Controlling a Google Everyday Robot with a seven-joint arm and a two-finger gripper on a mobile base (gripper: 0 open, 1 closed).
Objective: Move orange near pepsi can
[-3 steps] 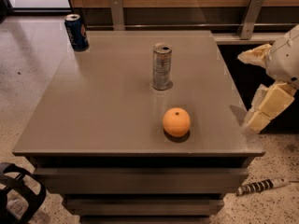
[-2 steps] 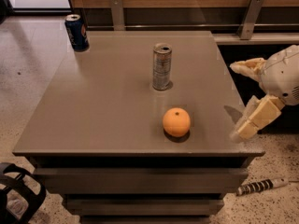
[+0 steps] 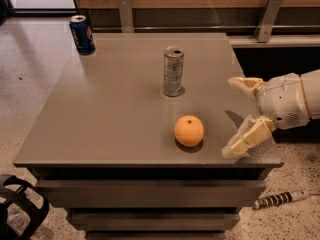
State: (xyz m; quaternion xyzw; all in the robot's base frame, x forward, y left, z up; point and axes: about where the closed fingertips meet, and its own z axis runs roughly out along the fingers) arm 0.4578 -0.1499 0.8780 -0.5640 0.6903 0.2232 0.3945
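Orange (image 3: 189, 130) rests untouched near the front edge of the worktop (image 3: 115, 114), well apart from the pepsi can (image 3: 82, 34) at the far left corner. A silver can (image 3: 173, 71) stands behind the orange. The gripper (image 3: 239, 115), jaws wide and empty, hovers just right of the orange. Grasp and transfer are not yet done.

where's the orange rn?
In the camera view the orange sits on the table near its front edge, right of centre, in front of the silver can. The open gripper is just to its right, not touching.
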